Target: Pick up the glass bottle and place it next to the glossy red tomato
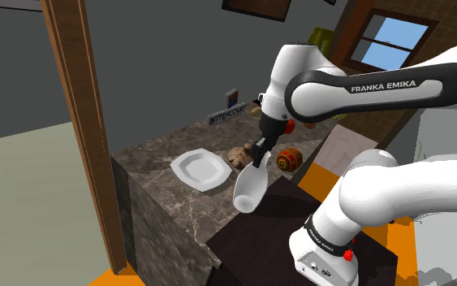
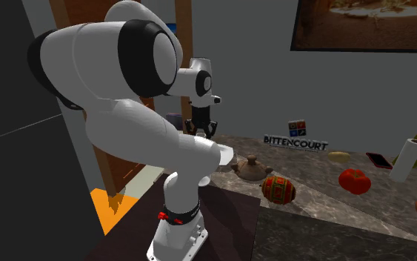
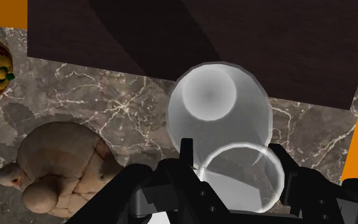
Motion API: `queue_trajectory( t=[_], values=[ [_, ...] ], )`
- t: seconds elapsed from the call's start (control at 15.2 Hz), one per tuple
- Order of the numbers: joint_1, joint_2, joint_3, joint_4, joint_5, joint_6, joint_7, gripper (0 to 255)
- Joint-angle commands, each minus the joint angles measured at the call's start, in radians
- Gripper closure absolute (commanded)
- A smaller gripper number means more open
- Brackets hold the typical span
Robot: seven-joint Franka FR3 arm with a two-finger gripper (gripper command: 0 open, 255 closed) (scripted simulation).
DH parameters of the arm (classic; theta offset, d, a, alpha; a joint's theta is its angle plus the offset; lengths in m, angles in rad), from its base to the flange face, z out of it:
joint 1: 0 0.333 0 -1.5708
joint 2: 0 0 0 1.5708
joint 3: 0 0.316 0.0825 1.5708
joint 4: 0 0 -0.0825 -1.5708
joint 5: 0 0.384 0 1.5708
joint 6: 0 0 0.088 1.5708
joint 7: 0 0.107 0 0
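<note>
wrist view looks down past black jaws clasped on the mouth end of a clear glass bottle (image 3: pixel 220 118), standing on the marble counter (image 3: pixel 107 95) near its edge; it looks light, rigid, slippery and breakable, best gripped firmly at the neck.

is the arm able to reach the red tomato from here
Probably yes: the claw is at the neck of the clear glass bottle, which still stands on the marble counter, with the striped red ornament before the glossy red tomato.
</note>
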Motion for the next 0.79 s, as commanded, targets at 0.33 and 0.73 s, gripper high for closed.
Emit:
queue_trajectory(
  t=[0.33,0.73],
  values=[
    [-0.003,-0.032,-0.007,0.066,-0.008,-0.098,0.000,255],
    [-0.006,-0.050,-0.013,0.138,-0.014,-0.188,0.000,255]
  ],
)
